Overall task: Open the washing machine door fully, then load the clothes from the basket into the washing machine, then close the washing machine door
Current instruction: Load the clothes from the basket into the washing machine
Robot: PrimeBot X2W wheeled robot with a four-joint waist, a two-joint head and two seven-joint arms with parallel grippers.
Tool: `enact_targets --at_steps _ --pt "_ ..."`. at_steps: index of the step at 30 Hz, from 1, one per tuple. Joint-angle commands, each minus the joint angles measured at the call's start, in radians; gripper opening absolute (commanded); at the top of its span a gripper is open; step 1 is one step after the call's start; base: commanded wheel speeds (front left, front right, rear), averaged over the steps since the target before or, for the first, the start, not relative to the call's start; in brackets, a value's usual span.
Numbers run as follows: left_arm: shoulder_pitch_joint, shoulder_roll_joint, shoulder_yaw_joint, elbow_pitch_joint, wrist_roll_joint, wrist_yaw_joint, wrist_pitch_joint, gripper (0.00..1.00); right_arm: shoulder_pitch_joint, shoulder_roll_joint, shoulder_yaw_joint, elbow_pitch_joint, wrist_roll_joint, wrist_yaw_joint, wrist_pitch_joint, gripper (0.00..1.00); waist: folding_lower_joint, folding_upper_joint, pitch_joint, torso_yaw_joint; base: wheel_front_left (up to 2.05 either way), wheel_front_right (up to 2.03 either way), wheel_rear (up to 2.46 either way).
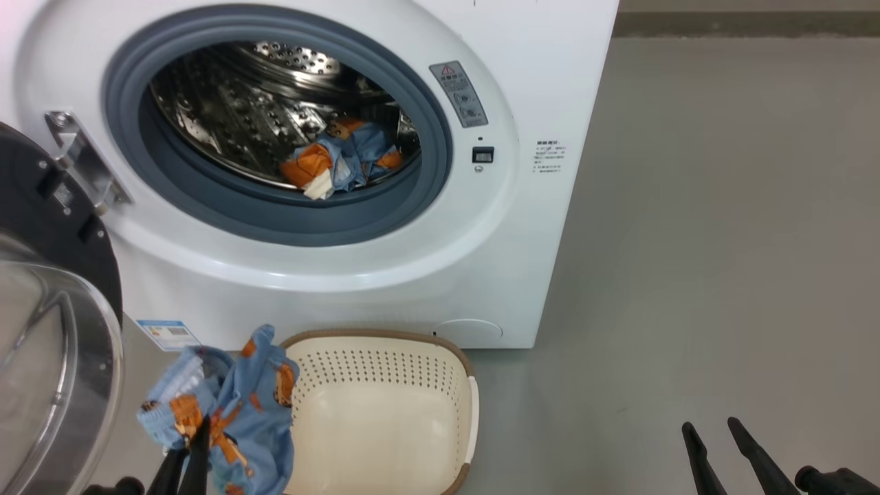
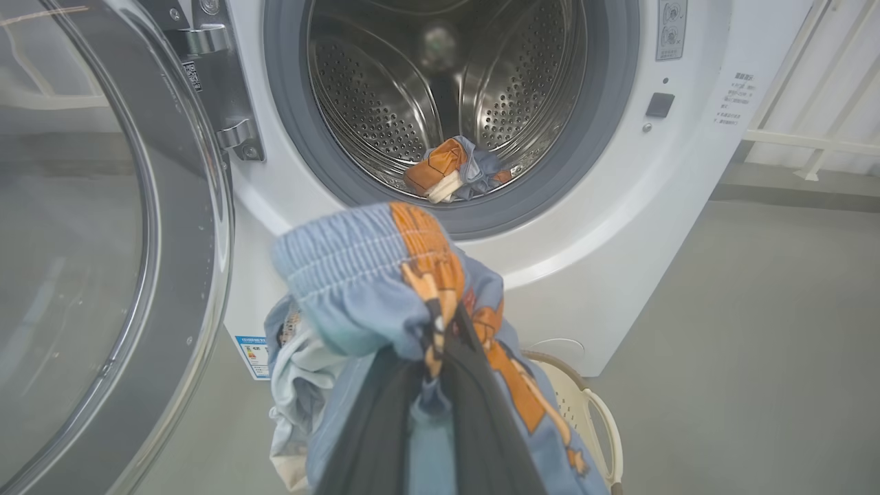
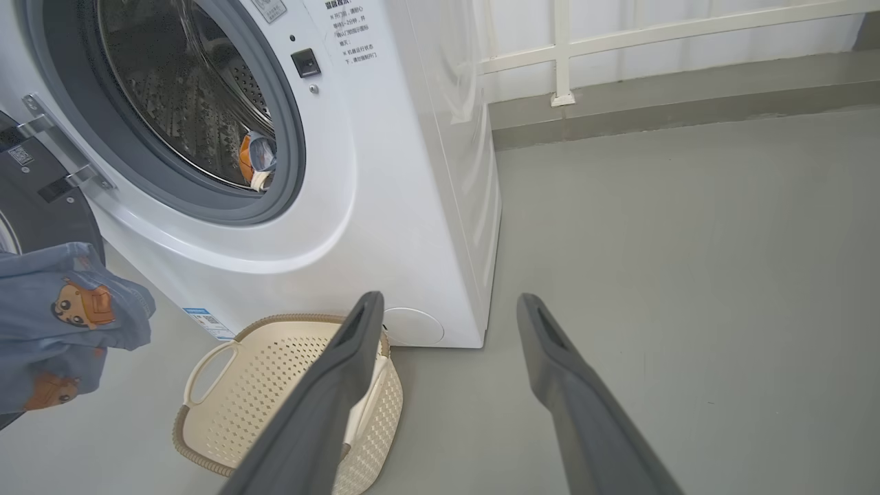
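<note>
Grey floor (image 1: 687, 275) underneath; left gripper (image 1: 197, 436) clamped on last garment (image 1: 247, 392), washing machine (image 1: 522, 227) mouth ahead and above; right gripper (image 1: 711, 430) splayed, farther off.

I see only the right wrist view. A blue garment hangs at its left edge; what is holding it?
Observer: The left gripper is shut on that held garment, pinching it from below.
Operator: The right gripper hides part of the basket from me. Is anything in it?
Observer: No. The head view shows it bare inside.
Operator: And inside the washing machine?
Observer: One garment in the drum, at the bottom front; bare steel around it.
</note>
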Motion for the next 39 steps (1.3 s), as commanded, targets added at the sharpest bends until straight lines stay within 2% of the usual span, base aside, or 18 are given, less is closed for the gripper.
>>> enact_targets --at_steps 1,8,18,23,28,36,39 --pt "-0.063 0.014 0.034 -0.026 -0.016 -0.002 -0.014 0.00 -0.030 -0.015 0.015 -0.027 -0.002 0.003 -0.012 1.00 0.0000 -0.0001 0.028 -0.010 0.00 0.00 0.00" --pt "-0.193 0.026 0.014 -0.015 -0.054 -0.002 -0.014 0.00 -0.084 0.001 0.018 -0.036 -0.012 0.003 -0.012 1.00 0.0000 -0.0001 0.118 -0.033 0.00 0.00 0.00" --pt "-0.591 0.081 -0.005 0.070 -0.086 -0.002 -0.014 0.00 -0.205 0.044 0.023 -0.046 -0.034 0.003 -0.012 1.00 0.0000 -0.0001 0.305 -0.083 0.00 0.00 0.00" --pt "-0.788 0.125 -0.022 0.201 -0.110 -0.002 -0.014 0.00 -0.259 0.075 0.035 -0.048 -0.041 0.003 -0.012 1.00 0.0000 -0.0001 0.371 -0.126 0.00 0.00 0.00" --pt "-0.951 0.175 -0.076 0.394 -0.139 -0.002 -0.014 0.00 -0.299 0.103 0.055 -0.046 -0.041 0.003 -0.012 1.00 0.0000 -0.0001 0.419 -0.179 0.00 0.00 0.00" --pt "-1.156 0.245 -0.170 0.672 -0.175 -0.002 -0.014 0.00 -0.317 0.133 0.081 -0.039 -0.032 0.003 -0.012 1.00 0.0000 -0.0001 0.458 -0.265 0.00 0.00 0.00" --pt "-1.216 0.267 -0.195 0.727 -0.178 -0.002 -0.014 0.00 -0.323 0.137 0.093 -0.038 -0.029 0.003 -0.012 1.00 0.0000 -0.0001 0.466 -0.285 0.00 0.00 0.00"
